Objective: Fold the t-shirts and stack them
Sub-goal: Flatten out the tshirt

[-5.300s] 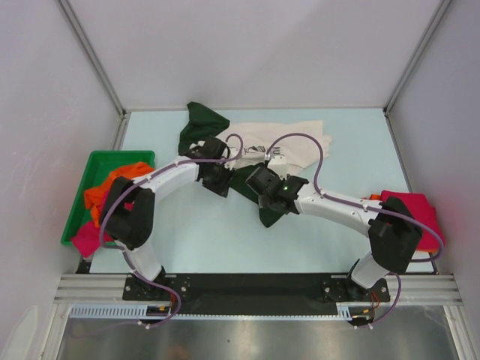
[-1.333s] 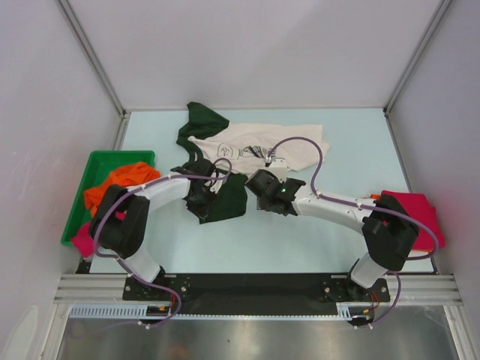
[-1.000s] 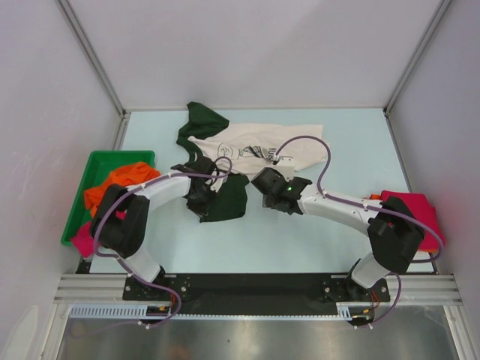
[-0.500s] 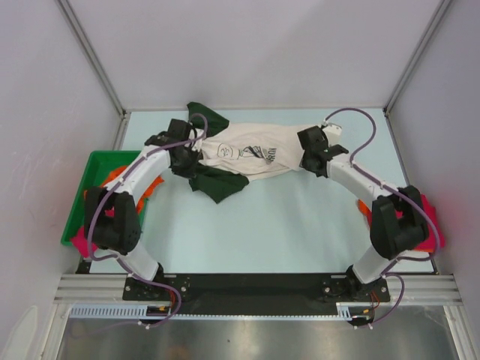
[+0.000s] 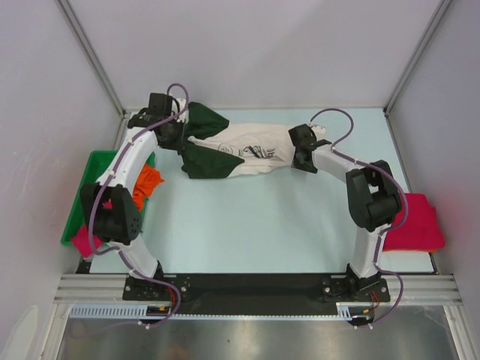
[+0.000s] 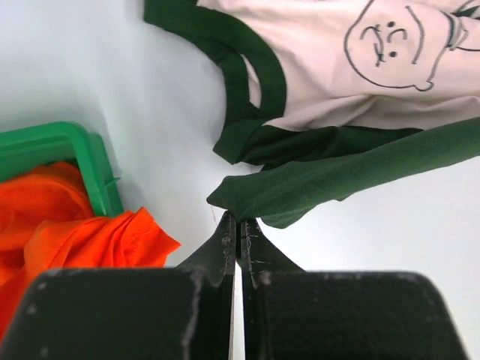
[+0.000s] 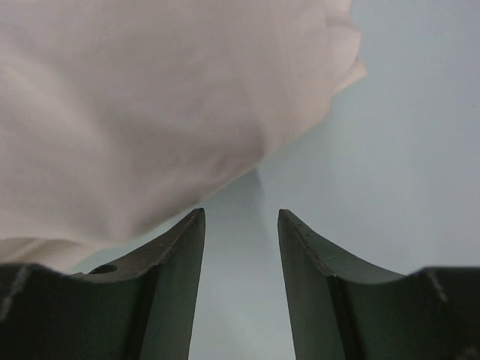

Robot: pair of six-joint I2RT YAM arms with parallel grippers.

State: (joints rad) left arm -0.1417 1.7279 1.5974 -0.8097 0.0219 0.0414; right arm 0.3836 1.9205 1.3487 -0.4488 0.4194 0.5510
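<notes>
The cream t-shirt (image 5: 251,150) with dark green sleeves and a cartoon-face print lies stretched sideways at the back of the table. My left gripper (image 5: 178,141) is shut on the tip of its near green sleeve (image 6: 337,176), pinched at the fingertips of the left gripper (image 6: 238,219). The face print (image 6: 390,37) shows above. My right gripper (image 5: 301,156) stands open at the shirt's right end; in the right wrist view the cream cloth (image 7: 150,112) lies just beyond the right gripper (image 7: 240,217), with only table between the fingers. A folded crimson-pink t-shirt (image 5: 417,221) rests at the right edge.
A green bin (image 5: 75,202) at the left holds an orange t-shirt (image 5: 148,182) and a magenta one (image 5: 84,238); the bin's corner (image 6: 82,146) and the orange cloth (image 6: 67,225) sit close to my left fingers. Grey walls close the table's back and sides.
Both arms have swung to the back of the table. The left drew the green sleeve back and left, the right went to the shirt's right end, and the shirt now lies stretched out.
</notes>
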